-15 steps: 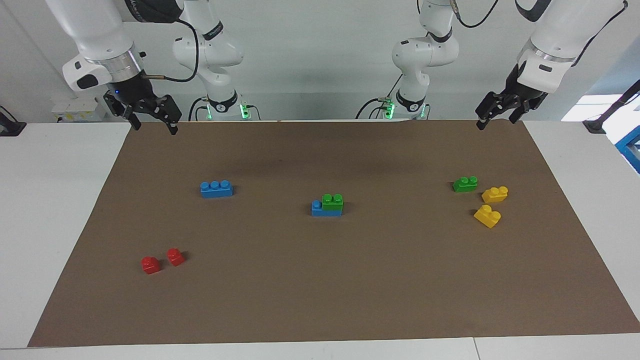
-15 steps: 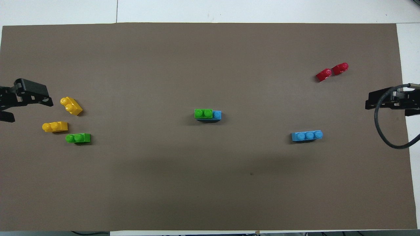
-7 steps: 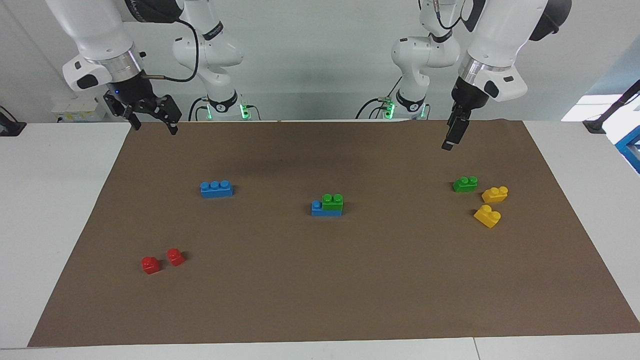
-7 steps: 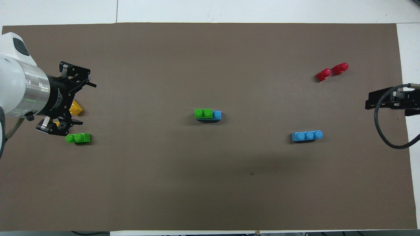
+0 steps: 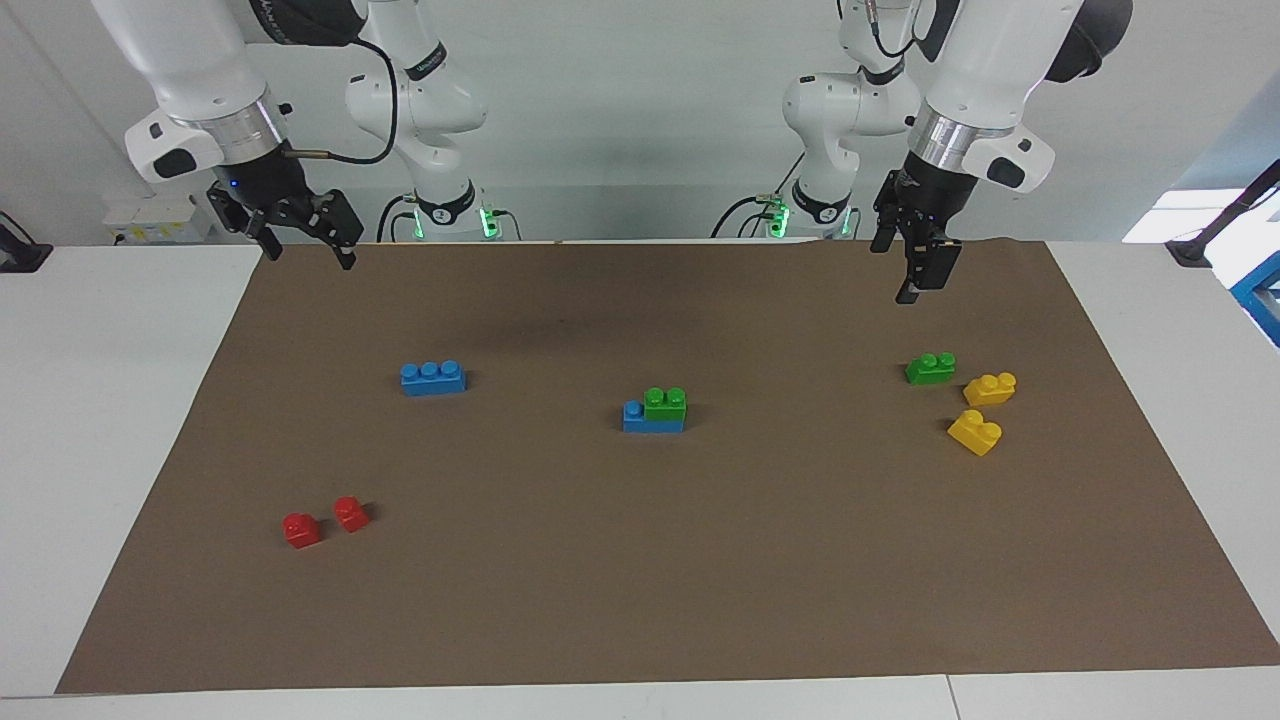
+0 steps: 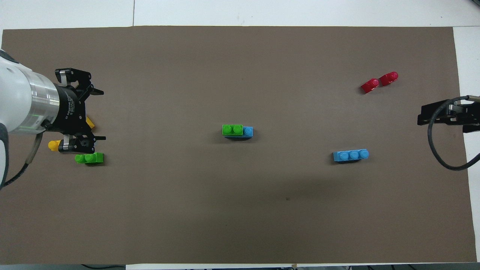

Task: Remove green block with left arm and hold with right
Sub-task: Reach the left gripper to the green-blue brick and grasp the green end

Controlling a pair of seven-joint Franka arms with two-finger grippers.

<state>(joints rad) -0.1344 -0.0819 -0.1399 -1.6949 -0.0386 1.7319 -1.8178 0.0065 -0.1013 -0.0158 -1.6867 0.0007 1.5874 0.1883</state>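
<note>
Brown paper covers the white table point(image 5: 120, 420), and the bricks are scattered along its length. The green block point(image 5: 665, 402) I am after sits at the centre of the frame in both views. It is pressed onto a blue three-stud brick point(image 5: 634, 418), covering the two studs toward my left arm's end. The bare blue stud points toward my right arm's end.

My left gripper point(image 6: 98, 115) hangs in the air over the cluster at its own end of the paper: a loose green block point(image 5: 930, 368) and two yellow bricks point(image 5: 990, 388). Its jaws are spread wide and hold nothing. That loose green block is the closest brick to me, but with nothing under it there is nothing to pull it off, so I judge the stacked one to be my target.

From my left jaws, the stack lies straight along the table toward mid-frame. Its long axis runs along that same line. In the overhead view my fingers are spread up and down the frame, across that axis, so they could close on the block's long sides without a wrist turn.

My right gripper point(image 5: 308, 255) waits at the upper edge of the facing view, jaws open and empty. It looks farther from the stack than my left. I judge the bare blue end suits its hold.
</note>
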